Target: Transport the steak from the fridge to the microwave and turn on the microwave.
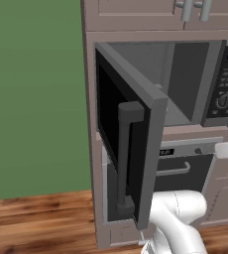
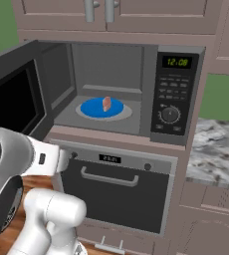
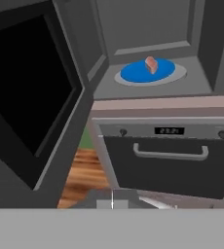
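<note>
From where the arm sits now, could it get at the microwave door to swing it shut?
Probably yes. The microwave door stands wide open with nothing in front of it, its handle facing outward. The steak already lies on the blue plate inside, clear of the door's swing.

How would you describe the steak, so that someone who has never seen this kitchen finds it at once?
Find the microwave, built into the cabinets above the dark oven, its door swung open. Inside lies a blue round plate, and the steak sits on it. It is the only pinkish-red piece in the grey chamber.
</note>
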